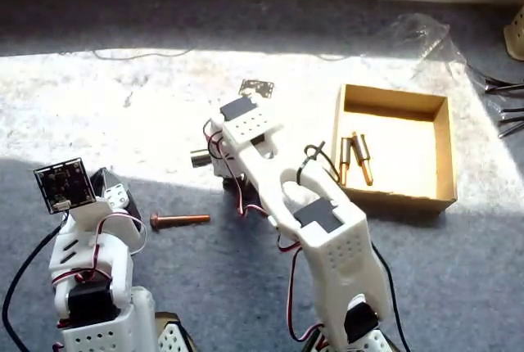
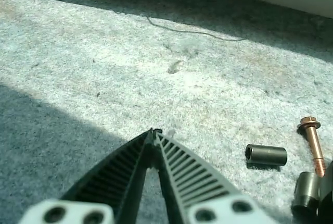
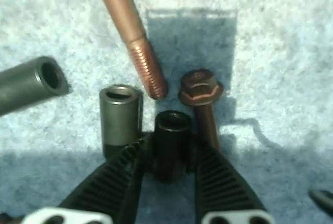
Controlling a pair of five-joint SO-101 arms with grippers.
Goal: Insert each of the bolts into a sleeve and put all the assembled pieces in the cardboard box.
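My right gripper (image 3: 173,143) is shut on a dark sleeve (image 3: 171,148), lying on the carpet. Beside it lie a grey sleeve (image 3: 120,113) and a copper bolt with a hex head (image 3: 202,92). A second bolt's threaded end (image 3: 148,73) points at them, and a third sleeve (image 3: 30,82) lies farther off. My left gripper (image 2: 154,133) is shut on nothing above bare carpet. The left wrist view also has a lying sleeve (image 2: 266,154) and a bolt (image 2: 314,143). The cardboard box (image 1: 393,100) holds two assembled pieces (image 1: 354,158). A loose bolt (image 1: 180,220) lies between the arms.
A clear plastic bag (image 1: 426,37) lies behind the box, with black tools (image 1: 503,106) at the right edge. A small camera board is mounted on the right arm (image 1: 270,172). Sunlit carpet stretches to the far left.
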